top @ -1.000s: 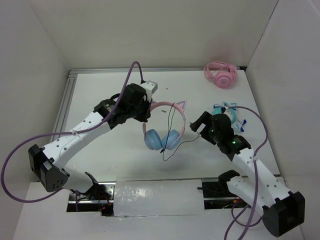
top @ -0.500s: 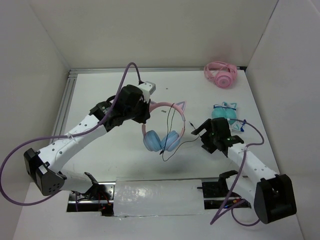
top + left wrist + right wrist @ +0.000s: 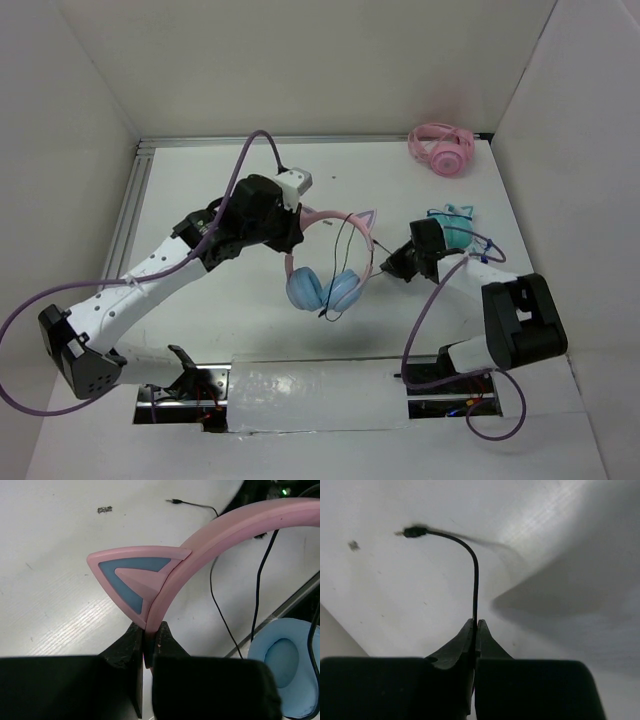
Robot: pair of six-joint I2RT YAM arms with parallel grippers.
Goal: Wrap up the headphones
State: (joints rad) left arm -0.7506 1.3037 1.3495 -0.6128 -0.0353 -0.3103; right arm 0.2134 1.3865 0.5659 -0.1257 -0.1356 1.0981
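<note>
The headphones hang above the table in the top view, pink cat-eared headband (image 3: 345,216) up and light blue ear cups (image 3: 325,290) dangling. My left gripper (image 3: 293,233) is shut on the headband; in the left wrist view its jaws pinch the band (image 3: 151,630) just below a cat ear (image 3: 134,578), with one ear cup (image 3: 283,666) at the lower right. The thin black cable (image 3: 343,250) loops over the band and runs right. My right gripper (image 3: 392,266) is shut on the cable (image 3: 475,595) a little short of its plug (image 3: 415,531).
All-pink headphones (image 3: 442,148) lie at the back right corner. Teal headphones (image 3: 454,229) sit just behind my right wrist. White walls close the table on three sides, with a metal rail (image 3: 135,205) along the left. A clear plastic sheet (image 3: 315,395) covers the near edge.
My right gripper was open; it has reached left towards the hanging cable and shut on it near the plug. The left arm has shifted only slightly, still holding the headband.
</note>
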